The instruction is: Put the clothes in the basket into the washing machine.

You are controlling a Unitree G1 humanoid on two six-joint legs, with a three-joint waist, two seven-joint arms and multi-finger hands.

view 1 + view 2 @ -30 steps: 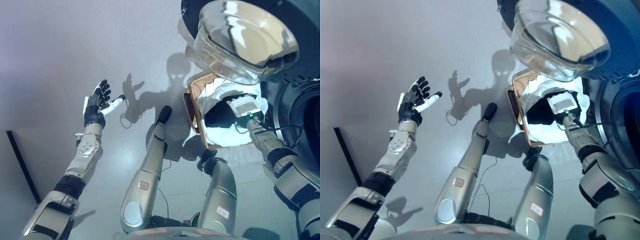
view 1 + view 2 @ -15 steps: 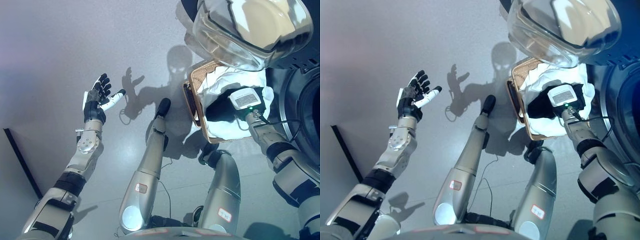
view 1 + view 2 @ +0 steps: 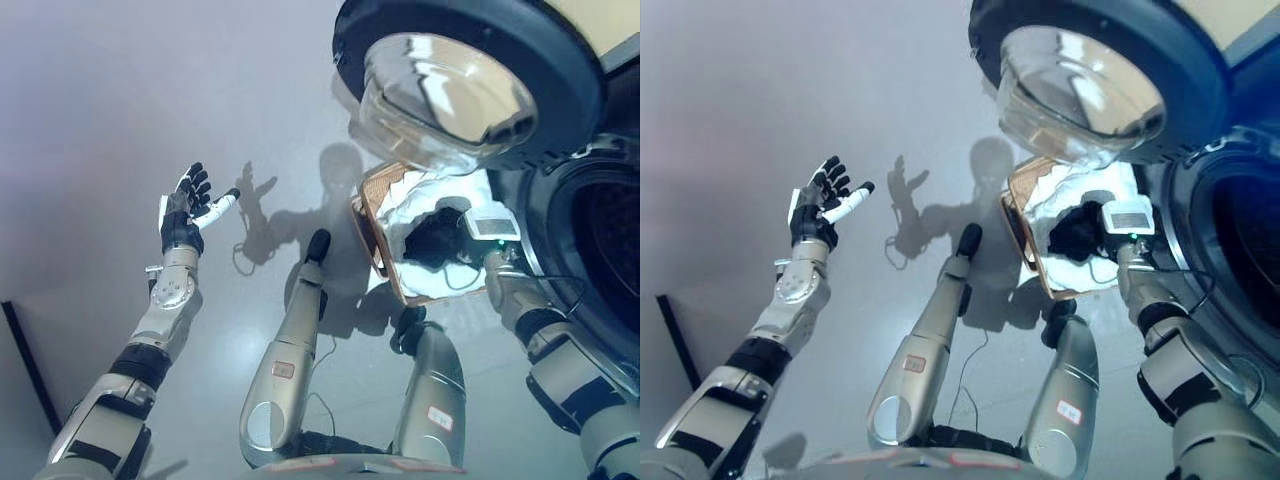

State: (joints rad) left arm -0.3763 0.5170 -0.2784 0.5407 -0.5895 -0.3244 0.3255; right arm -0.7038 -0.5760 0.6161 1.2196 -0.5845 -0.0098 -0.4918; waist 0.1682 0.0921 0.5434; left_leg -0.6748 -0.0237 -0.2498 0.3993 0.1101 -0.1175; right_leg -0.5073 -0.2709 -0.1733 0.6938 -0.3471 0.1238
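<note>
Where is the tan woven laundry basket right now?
The tan woven laundry basket sits on the grey floor at the right of both eye views, just below the open washing machine door, with the right hand gripping the black clothes inside it.

- You look down from the robot's head through two eyes set side by side, facing the grey floor (image 3: 90, 100) before it.
- Both eyes take in the same scene: the left hand (image 3: 185, 210) at the left, the basket (image 3: 375, 235) right of centre, and the washing machine's open door (image 3: 1090, 85) at the upper right.
- The door hangs nearest to you; the basket and floor lie farther below.
- The right eye shows each thing slightly shifted sideways.
</note>
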